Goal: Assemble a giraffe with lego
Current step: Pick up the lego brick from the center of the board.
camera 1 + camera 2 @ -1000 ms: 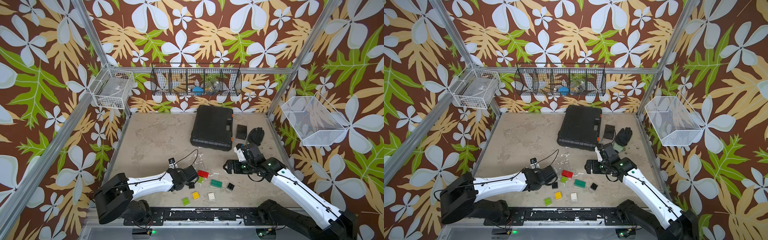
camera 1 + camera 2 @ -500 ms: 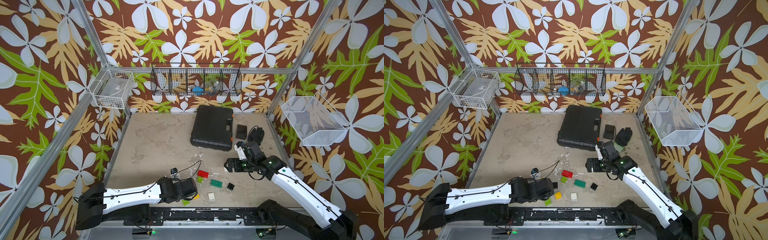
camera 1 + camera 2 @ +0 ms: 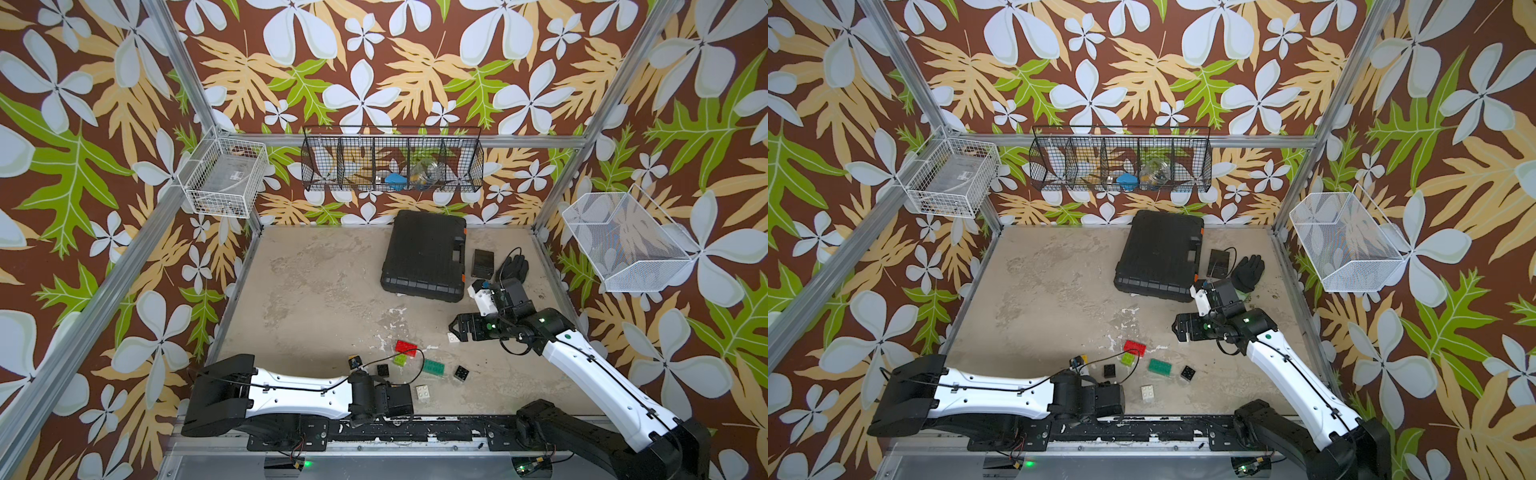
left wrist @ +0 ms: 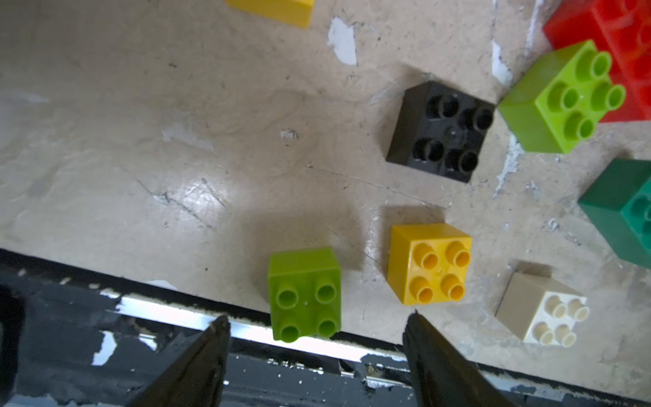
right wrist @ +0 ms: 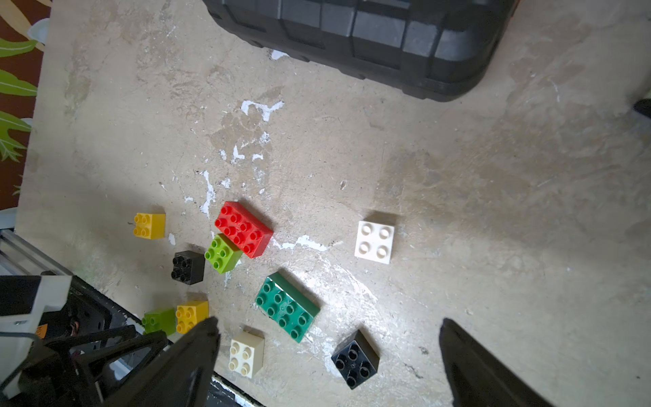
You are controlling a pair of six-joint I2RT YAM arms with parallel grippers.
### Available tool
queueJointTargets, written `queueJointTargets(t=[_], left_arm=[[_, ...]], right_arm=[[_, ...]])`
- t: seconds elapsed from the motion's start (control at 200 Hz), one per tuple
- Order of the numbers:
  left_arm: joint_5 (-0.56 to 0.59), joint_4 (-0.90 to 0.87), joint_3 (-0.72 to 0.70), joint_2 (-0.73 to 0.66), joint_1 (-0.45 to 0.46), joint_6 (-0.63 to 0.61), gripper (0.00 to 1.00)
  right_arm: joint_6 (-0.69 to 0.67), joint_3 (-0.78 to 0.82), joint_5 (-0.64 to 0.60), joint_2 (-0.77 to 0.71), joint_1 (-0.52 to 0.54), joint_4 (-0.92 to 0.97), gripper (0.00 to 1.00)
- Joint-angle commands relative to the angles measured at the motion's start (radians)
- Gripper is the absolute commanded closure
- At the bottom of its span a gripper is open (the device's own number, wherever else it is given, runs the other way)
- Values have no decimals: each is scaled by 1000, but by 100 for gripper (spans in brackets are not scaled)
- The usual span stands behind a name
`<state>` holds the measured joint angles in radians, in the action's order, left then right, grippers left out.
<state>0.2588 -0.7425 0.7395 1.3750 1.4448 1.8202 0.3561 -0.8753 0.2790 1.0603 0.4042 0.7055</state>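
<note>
Tabletop [image 4: 176, 141] edge holds a lime brick [image 4: 304, 294] only wrist views show.

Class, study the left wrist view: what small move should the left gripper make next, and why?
Probably lower a little and close on the lime green brick at the table's edge. The left gripper hangs open with that brick between its fingertips, neither touching it, and nothing looks joined yet, so a first pick seems due.

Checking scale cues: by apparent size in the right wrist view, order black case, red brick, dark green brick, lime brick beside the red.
black case, though cropped
dark green brick and red brick: alike, green nearer the camera, so unranked
lime brick, smallest
</note>
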Motion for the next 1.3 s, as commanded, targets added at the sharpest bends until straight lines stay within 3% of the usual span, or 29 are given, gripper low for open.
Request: queueJointTargets(t=[0.0, 0.27, 0.515, 0.616, 0.831, 0.881, 1.061, 1.296], left_arm=[[31, -26, -2, 9, 1, 71, 23], [37, 27, -39, 28, 1, 94, 29], [36, 33, -44, 31, 0, 82, 44], [36, 33, -55, 21, -1, 84, 53], [25, 34, -73, 10, -18, 57, 84], [26, 20, -63, 6, -28, 36, 87], [104, -149, 86, -28, -117, -139, 88], [67, -127, 169, -94, -389, -527, 92]], right_arm=[[-31, -14, -27, -9, 19, -8, 0], [-35, -16, -38, -27, 27, 5, 0], [-36, -22, -48, -31, 26, 8, 0], [-36, -19, -49, -34, 24, 6, 0], [-31, -16, -48, -40, 11, -2, 0], [-31, -14, -46, -44, 5, -3, 0], [-54, -28, -56, -63, -7, 8, 0], [-65, -23, 23, -30, -13, 5, 0]])
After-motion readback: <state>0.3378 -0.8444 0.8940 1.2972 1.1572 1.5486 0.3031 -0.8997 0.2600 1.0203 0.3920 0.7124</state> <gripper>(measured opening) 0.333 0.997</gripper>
